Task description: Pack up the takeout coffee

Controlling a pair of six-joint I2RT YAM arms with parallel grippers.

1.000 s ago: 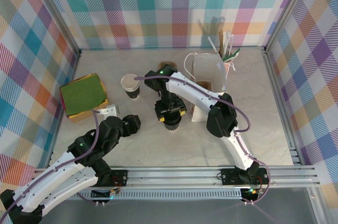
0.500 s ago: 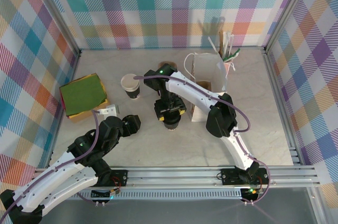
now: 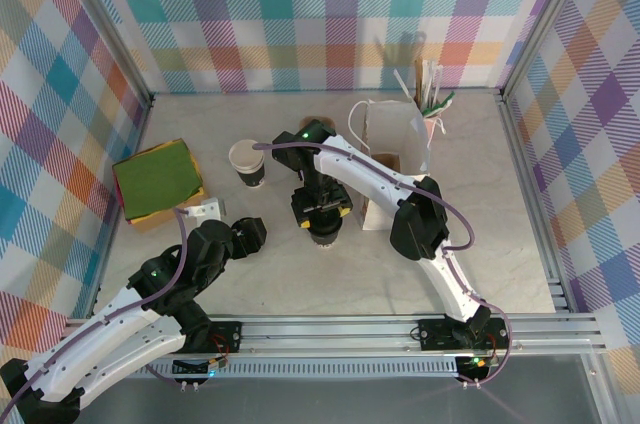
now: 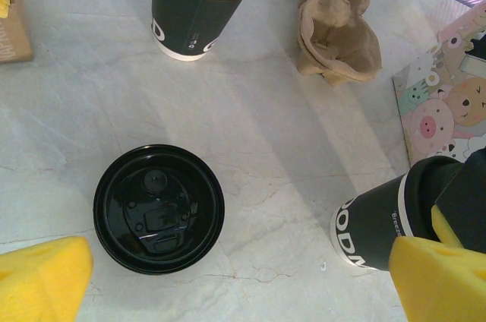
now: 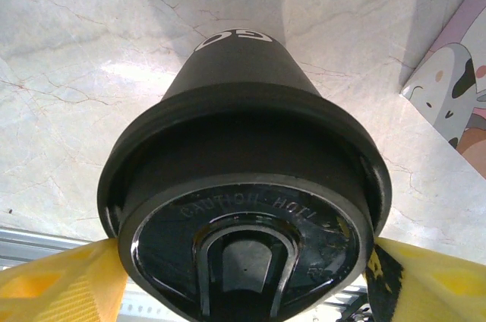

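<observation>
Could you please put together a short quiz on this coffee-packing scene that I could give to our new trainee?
1. Multiple choice: what sits between the fingers of the right gripper? A) a straw B) the takeout coffee C) a napkin
2. True or false: the loose black lid lies flat on the table.
3. Short answer: in the top view, does the white paper bag stand left or right of the takeout coffee?
Key: 1 B; 2 true; 3 right.
</observation>
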